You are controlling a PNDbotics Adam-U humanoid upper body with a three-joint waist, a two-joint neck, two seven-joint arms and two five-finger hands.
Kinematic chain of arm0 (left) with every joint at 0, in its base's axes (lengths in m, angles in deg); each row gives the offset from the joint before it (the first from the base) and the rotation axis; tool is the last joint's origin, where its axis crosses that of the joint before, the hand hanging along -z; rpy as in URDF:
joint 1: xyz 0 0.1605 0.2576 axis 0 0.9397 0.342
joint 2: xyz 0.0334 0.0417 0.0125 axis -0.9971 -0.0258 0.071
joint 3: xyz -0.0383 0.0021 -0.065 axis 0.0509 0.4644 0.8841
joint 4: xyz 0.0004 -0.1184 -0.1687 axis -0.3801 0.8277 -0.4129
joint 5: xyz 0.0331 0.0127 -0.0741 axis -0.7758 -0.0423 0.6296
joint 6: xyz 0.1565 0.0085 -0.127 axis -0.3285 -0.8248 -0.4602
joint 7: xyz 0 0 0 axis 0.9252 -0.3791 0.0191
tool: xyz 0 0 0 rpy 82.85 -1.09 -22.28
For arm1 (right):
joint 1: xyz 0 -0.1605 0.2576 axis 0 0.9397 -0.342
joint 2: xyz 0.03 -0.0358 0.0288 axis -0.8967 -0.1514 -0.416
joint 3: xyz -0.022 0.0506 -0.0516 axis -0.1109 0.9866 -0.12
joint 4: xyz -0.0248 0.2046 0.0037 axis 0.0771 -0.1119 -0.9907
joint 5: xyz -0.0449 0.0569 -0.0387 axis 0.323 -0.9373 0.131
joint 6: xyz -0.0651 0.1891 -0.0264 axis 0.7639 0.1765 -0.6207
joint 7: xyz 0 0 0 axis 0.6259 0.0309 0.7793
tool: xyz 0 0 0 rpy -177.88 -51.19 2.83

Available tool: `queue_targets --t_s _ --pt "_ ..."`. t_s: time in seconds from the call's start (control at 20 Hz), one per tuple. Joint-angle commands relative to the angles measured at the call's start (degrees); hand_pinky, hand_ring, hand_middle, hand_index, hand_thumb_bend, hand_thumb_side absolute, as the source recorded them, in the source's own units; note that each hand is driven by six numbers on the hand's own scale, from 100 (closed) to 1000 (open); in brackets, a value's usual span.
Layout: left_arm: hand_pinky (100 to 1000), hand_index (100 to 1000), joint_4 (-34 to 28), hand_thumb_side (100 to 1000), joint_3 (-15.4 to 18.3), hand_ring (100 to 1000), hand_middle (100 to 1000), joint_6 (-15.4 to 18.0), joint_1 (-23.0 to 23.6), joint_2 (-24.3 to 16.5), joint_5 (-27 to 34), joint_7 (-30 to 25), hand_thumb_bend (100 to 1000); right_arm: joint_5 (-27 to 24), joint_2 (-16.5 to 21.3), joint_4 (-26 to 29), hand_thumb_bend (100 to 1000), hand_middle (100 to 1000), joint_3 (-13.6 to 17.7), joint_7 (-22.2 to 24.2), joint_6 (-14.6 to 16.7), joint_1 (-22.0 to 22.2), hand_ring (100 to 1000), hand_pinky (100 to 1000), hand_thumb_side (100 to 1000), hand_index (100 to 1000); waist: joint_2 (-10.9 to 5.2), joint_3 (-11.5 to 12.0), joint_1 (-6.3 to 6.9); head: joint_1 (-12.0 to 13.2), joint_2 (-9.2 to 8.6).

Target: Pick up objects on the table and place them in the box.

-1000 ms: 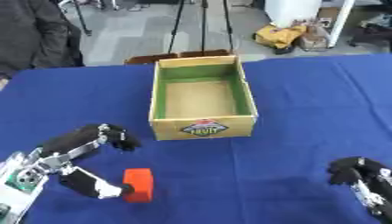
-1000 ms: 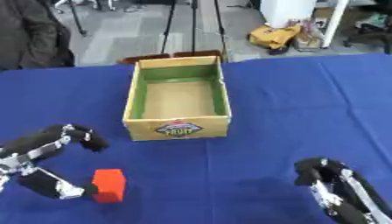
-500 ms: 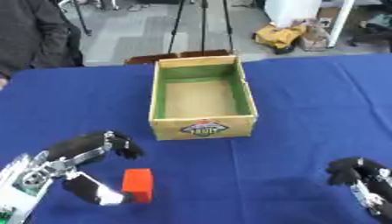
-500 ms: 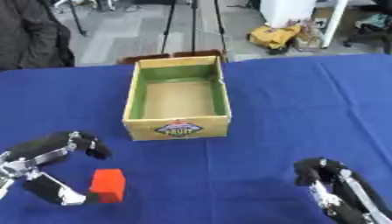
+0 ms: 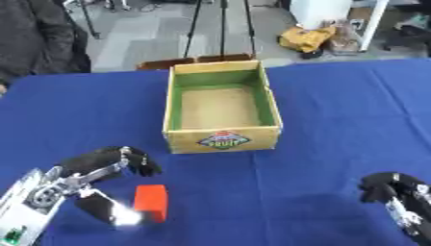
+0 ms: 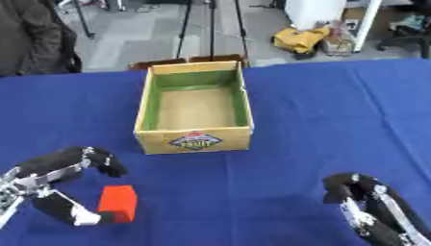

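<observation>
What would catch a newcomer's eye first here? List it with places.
The bright red block stands out on the blue table near the front left, framed by the left hand, whose fingers arch above it and thumb reaches beside it. Beyond it, mid-table, sits the open yellow box, green inside and holding nothing. The right hand idles at the lower right.

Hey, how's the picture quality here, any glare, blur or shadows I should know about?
Left eye view: a white glare spot on the left hand beside the red block; the box label's small print is too soft to read. Right eye view: the right hand looks slightly blurred at the lower edge; soft shadow lies on the blue tablecloth under both hands.
</observation>
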Motion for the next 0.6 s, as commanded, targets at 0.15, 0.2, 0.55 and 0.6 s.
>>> queue_targets --t_s 0.15,0.2,0.55,0.6 --pt "658 806 1.34 406 -0.27 660 628 0.13 -1.39 0.19 -1.67 0.62 538 0.31 0.51 0.32 115 417 0.25 0.12 0.03 -0.47 525 758 573 696 -0.62 -0.14 -0.07 0.25 -0.36" --pt "659 806 1.65 408 -0.35 661 629 0.18 -1.47 0.31 -1.9 0.67 538 0.31 0.52 0.32 115 417 0.25 0.12 0.03 -0.47 525 758 573 696 -0.62 -0.16 -0.06 0.26 -0.36" --pt "659 806 3.27 416 -0.78 661 630 0.52 -1.7 1.01 -3.18 0.76 535 0.35 0.49 0.27 113 417 0.23 0.14 0.04 -0.48 525 758 574 696 -0.58 -0.25 -0.05 0.29 -0.24" --pt "658 805 3.4 414 -0.82 661 630 0.58 -1.72 1.04 -3.3 0.74 533 0.35 0.48 0.27 113 417 0.24 0.14 0.04 -0.48 525 758 575 696 -0.57 -0.26 -0.05 0.29 -0.24"
